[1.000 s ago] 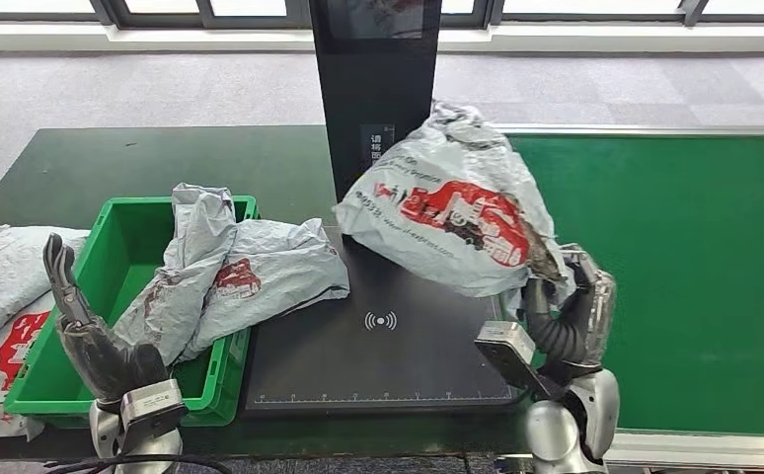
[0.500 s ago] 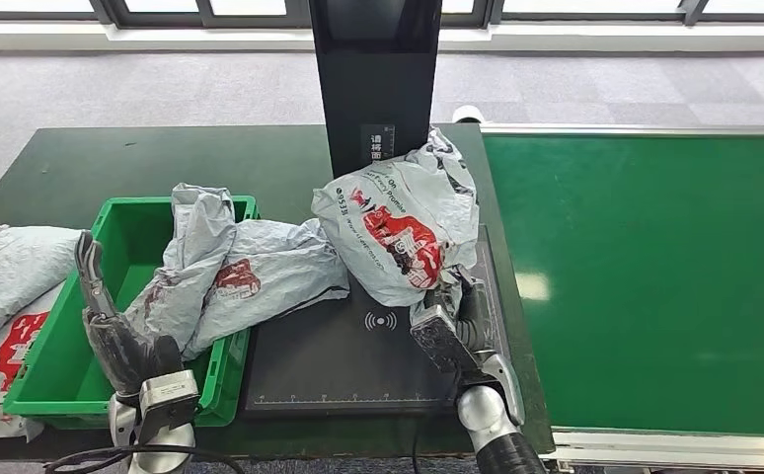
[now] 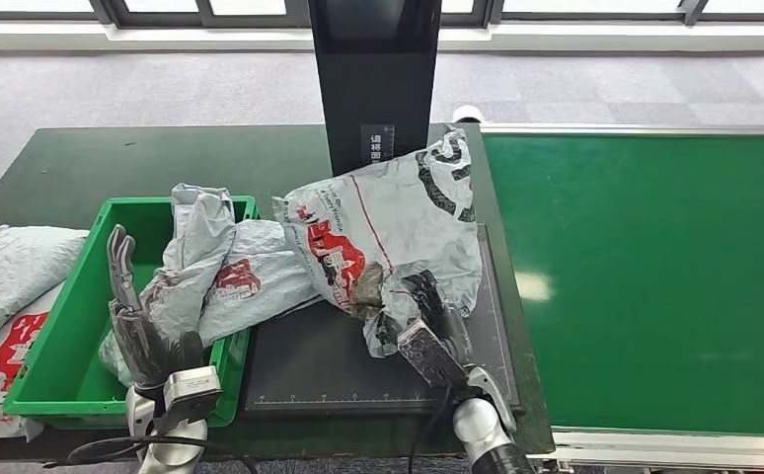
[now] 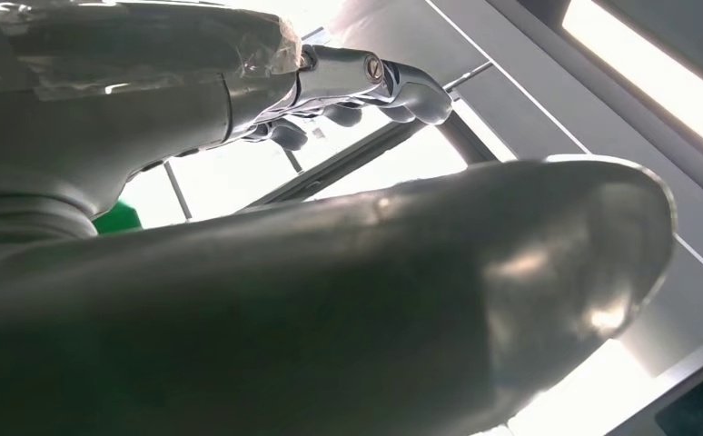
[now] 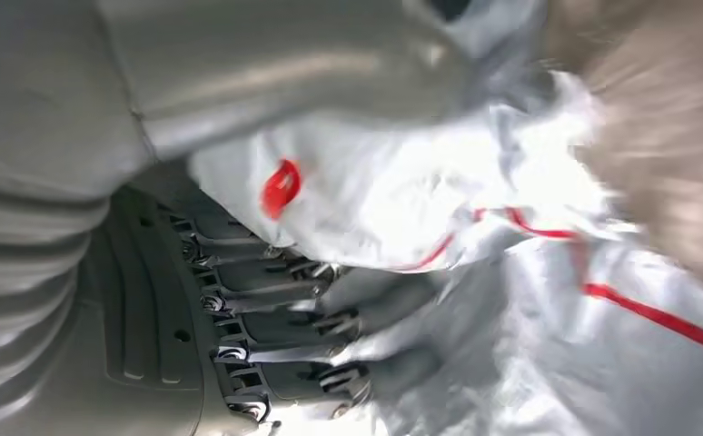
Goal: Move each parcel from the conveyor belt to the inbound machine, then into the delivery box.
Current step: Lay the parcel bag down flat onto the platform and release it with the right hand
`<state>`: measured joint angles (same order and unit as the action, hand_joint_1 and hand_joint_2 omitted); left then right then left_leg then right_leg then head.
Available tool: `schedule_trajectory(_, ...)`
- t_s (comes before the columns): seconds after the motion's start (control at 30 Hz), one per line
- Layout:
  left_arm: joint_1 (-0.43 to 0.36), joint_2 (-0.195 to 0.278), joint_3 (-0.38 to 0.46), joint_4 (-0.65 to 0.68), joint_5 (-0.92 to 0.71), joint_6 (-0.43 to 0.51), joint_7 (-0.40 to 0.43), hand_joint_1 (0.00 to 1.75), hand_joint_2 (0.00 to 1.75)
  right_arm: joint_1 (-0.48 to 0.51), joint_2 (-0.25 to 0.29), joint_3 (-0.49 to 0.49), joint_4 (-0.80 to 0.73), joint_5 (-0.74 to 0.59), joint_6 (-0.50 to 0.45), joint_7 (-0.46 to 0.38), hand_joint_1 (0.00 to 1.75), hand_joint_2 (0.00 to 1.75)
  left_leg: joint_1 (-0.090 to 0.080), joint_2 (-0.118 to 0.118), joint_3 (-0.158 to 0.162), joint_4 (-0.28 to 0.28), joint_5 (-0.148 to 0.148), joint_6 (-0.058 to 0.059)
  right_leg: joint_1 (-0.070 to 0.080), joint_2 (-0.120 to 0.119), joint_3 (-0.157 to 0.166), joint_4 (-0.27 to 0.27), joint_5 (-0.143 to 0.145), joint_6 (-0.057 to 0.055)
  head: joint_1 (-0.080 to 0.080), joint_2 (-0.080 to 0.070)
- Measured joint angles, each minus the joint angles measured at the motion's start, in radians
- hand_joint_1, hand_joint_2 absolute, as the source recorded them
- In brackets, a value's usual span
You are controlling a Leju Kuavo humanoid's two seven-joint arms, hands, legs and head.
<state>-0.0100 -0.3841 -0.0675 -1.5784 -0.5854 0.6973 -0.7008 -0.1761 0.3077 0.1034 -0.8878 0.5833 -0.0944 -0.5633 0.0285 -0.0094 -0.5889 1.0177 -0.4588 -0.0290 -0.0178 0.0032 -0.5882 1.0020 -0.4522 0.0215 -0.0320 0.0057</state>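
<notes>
My right hand [image 3: 435, 331] has carried the gripped parcel [image 3: 383, 237] onto the middle of the inbound machine's [image 3: 289, 370] plate, probably scanning; left hand [image 3: 136, 316] spread, empty.

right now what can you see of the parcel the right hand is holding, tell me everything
The parcel is a crumpled grey-white plastic mailer bag with red and black print. The right hand grips its near lower edge, fingers curled into the plastic. It lies tilted over the black inbound machine plate, its far end against the machine's upright black column. Its left side meets the other grey parcels spilling from the green box.
</notes>
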Motion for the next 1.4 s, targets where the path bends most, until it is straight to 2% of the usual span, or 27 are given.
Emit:
schedule_trajectory(0.17,-0.003,0.001,-0.011,0.009,-0.001,0.0,0.008,0.0,0.0,0.086,-0.008,0.072,-0.178,0.005,0.08,0.02,0.0,1.75,0.0,0.0,0.0,0.0,-0.001,0.0,0.0,0.0,-0.001,0.0,0.0,0.0,0.0,0.0)
schedule_trajectory(0.4,-0.016,0.007,-0.039,0.023,-0.008,0.0,0.033,0.0,0.0,0.175,-0.026,0.161,-0.39,0.004,0.111,0.033,0.0,1.75,0.0,0.001,0.0,0.0,-0.001,0.0,0.0,0.001,-0.001,0.0,0.0,0.0,0.0,0.0)
schedule_trajectory(0.63,-0.025,0.021,-0.05,0.032,0.091,0.0,0.057,0.0,0.0,0.201,-0.05,0.204,-0.517,-0.088,0.176,-0.019,0.0,1.75,0.0,0.002,0.0,0.0,-0.001,0.0,0.0,0.001,0.0,0.0,0.0,0.0,0.0,0.0)
schedule_trajectory(0.9,-0.032,0.035,-0.061,0.043,0.103,-0.003,0.067,0.0,0.0,0.211,-0.065,0.209,-0.571,-0.105,0.183,-0.026,0.0,1.75,0.0,0.002,0.0,0.0,-0.001,0.0,0.0,0.001,-0.001,0.0,0.0,0.0,0.0,0.0)
schedule_trajectory(1.0,-0.06,0.048,-0.091,0.076,0.067,-0.069,0.137,0.0,0.0,0.214,-0.07,0.209,-0.596,-0.13,0.203,-0.056,0.0,1.75,0.0,0.001,0.0,0.0,-0.001,0.0,0.0,0.0,0.0,0.0,0.0,0.0,0.0,0.0)
schedule_trajectory(1.1,-0.116,0.063,-0.154,0.146,0.002,-0.213,0.206,0.0,0.0,0.225,-0.076,0.209,-0.639,-0.138,0.215,-0.082,0.0,1.75,0.0,0.001,0.0,0.0,-0.001,0.0,0.0,0.0,0.0,0.0,0.0,0.0,0.0,0.0)
schedule_trajectory(1.17,-0.146,0.071,-0.196,0.186,-0.021,-0.28,0.225,0.0,0.0,0.232,-0.082,0.209,-0.66,-0.141,0.211,-0.091,0.0,1.75,0.0,0.002,0.0,0.0,-0.001,0.0,0.0,0.001,0.0,0.0,0.001,0.0,0.0,0.0)
schedule_trajectory(1.23,-0.164,0.075,-0.224,0.215,-0.031,-0.308,0.232,0.0,0.0,0.239,-0.088,0.209,-0.675,-0.149,0.209,-0.101,0.0,1.75,0.0,0.004,0.001,0.0,-0.001,0.0,0.0,0.003,-0.001,0.0,0.001,0.0,0.0,0.0)
schedule_trajectory(1.37,-0.19,0.086,-0.274,0.264,-0.112,-0.39,0.243,0.0,1.75,0.245,-0.101,0.209,-0.709,-0.232,0.192,-0.13,0.0,1.75,0.0,0.004,0.0,0.0,-0.001,0.0,0.0,0.002,-0.001,0.0,0.001,0.0,0.0,0.0)
schedule_trajectory(1.4,-0.195,0.089,-0.291,0.281,-0.148,-0.407,0.245,0.0,1.75,0.245,-0.107,0.209,-0.724,-0.267,0.182,-0.134,0.0,1.75,0.0,0.003,0.0,0.0,-0.001,0.0,0.0,0.002,-0.001,0.0,0.001,0.0,0.0,0.0)
